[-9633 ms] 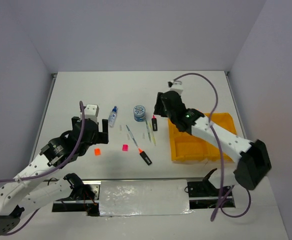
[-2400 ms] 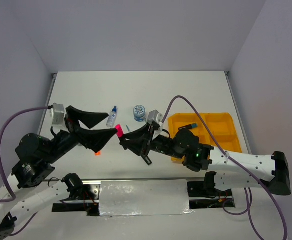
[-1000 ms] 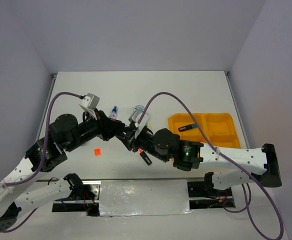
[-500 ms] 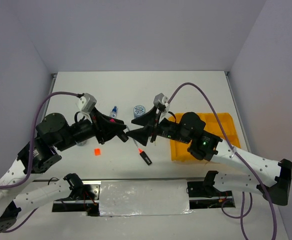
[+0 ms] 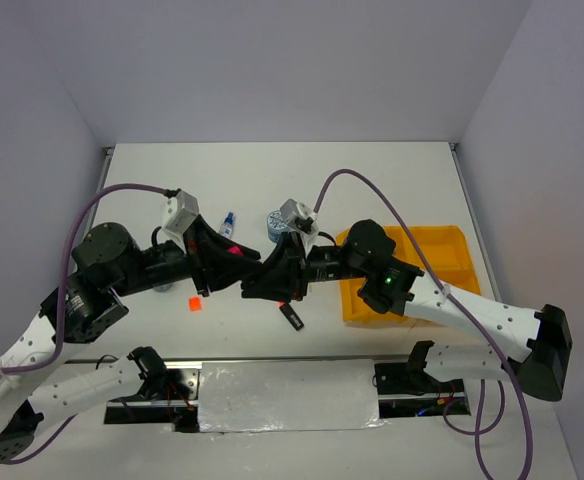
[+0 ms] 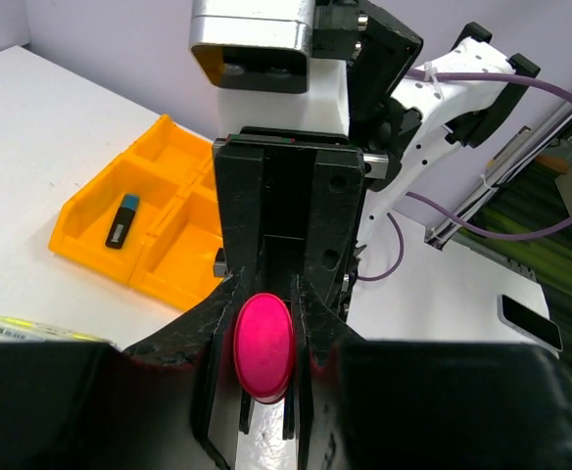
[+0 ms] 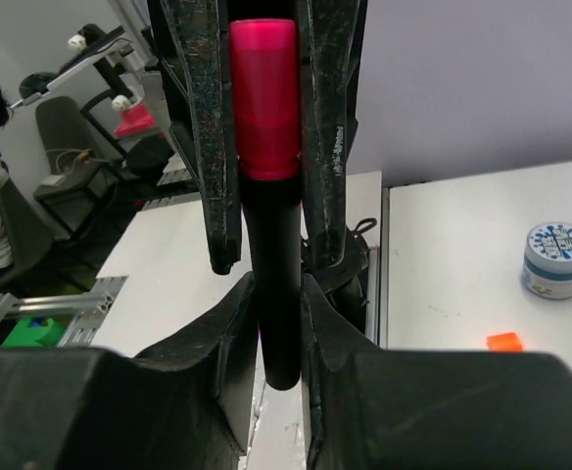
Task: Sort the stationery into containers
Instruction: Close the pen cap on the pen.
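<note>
A short black highlighter with a pink cap (image 7: 263, 98) hangs in mid-air between both arms. My left gripper (image 6: 263, 343) is shut on its pink cap (image 6: 263, 346). My right gripper (image 7: 278, 323) is shut on its black barrel (image 7: 278, 284), facing the left one. From above, the two grippers meet tip to tip over the table's middle, left gripper (image 5: 228, 262) and right gripper (image 5: 264, 280), with a bit of pink (image 5: 234, 250) showing. The orange-yellow tray (image 5: 442, 250) lies to the right, and a blue-capped highlighter (image 6: 121, 221) rests in one compartment.
On the table lie a round blue-white pot (image 5: 277, 222), a blue-capped clear bottle (image 5: 228, 224), an orange cube (image 5: 195, 303) and an orange-capped highlighter (image 5: 290, 313). Thin pens (image 6: 31, 328) lie left of the tray (image 6: 168, 245). Purple cables arch over both arms.
My right gripper stood wide open half a second ago; it has moved up to the left gripper and closed on the highlighter's black barrel. The left gripper kept its hold on the cap.
</note>
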